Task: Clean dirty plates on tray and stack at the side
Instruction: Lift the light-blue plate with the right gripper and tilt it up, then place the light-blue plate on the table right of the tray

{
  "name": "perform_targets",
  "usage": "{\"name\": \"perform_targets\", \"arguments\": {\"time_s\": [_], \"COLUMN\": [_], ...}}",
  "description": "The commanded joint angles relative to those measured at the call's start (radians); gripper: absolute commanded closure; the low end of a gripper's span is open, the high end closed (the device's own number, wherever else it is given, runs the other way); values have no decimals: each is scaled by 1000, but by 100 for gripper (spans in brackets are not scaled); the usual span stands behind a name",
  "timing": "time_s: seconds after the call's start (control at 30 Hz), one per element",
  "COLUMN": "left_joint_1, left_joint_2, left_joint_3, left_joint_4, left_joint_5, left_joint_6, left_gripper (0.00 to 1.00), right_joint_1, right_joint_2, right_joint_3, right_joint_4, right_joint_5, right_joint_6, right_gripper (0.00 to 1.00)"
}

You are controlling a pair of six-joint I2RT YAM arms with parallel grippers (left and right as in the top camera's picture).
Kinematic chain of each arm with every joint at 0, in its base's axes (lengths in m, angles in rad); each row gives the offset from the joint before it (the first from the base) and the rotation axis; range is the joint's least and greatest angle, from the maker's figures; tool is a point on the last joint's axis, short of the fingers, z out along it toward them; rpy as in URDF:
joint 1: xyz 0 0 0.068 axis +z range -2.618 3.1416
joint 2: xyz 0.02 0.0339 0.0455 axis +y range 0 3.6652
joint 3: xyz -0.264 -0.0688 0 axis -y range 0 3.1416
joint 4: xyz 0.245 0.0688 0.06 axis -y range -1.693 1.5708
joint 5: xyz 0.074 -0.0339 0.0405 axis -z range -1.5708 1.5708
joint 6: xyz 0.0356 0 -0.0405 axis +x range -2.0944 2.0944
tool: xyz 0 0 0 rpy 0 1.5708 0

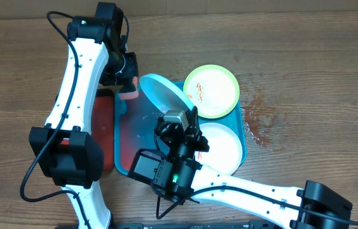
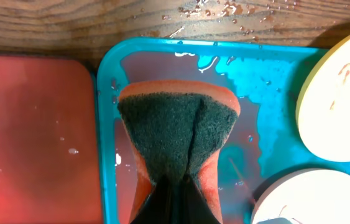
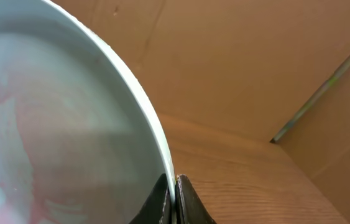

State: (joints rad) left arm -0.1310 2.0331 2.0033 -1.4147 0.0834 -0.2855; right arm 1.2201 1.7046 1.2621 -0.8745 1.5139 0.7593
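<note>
Two plates (image 1: 212,91) rest on the tray (image 1: 128,137), pinkish water (image 2: 156,68) pooled inside.

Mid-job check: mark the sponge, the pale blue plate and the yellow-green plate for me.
sponge (image 2: 178,134), left wrist view, on its dark scouring face.
pale blue plate (image 1: 161,94), overhead view, on the middle of its tilted face.
yellow-green plate (image 1: 212,90), overhead view, on its smeared centre.

Overhead and close left wrist share the tray (image 2: 105,124).
</note>
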Motion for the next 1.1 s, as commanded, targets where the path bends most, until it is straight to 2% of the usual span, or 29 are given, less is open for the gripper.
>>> {"name": "perform_targets", "arguments": {"time_s": [0.0, 0.23, 0.4, 0.6, 0.77, 0.9, 1.07], "left_joint_1": [-4, -5, -14, -40, -40, -44, -76], "left_joint_2": [-6, -6, -6, -6, -6, -6, -6], "left_joint_3": [-43, -120, -128, -128, -128, -129, -129], "left_joint_4": [21, 61, 60, 55, 53, 49, 47], "left_joint_5": [14, 21, 21, 18, 22, 22, 17], "left_joint_6": [-6, -6, 27, 39, 39, 39, 39], "left_gripper": [96, 96, 96, 96, 96, 96, 96], "right_joint_1": [3, -4, -56, -198, -369, -553, -882], "right_joint_2": [-21, -21, -22, -76, -177, -245, -261], "right_joint_3": [23, 22, 22, 22, 22, 22, 14], "right_joint_4": [1, 0, 0, -26, -47, -47, -50], "right_joint_5": [59, 26, -167, -414, -651, -894, -1274], "right_joint_6": [19, 61, 101, 152, 150, 29, -149], "right_gripper": [96, 96, 96, 96, 96, 96, 96]}}
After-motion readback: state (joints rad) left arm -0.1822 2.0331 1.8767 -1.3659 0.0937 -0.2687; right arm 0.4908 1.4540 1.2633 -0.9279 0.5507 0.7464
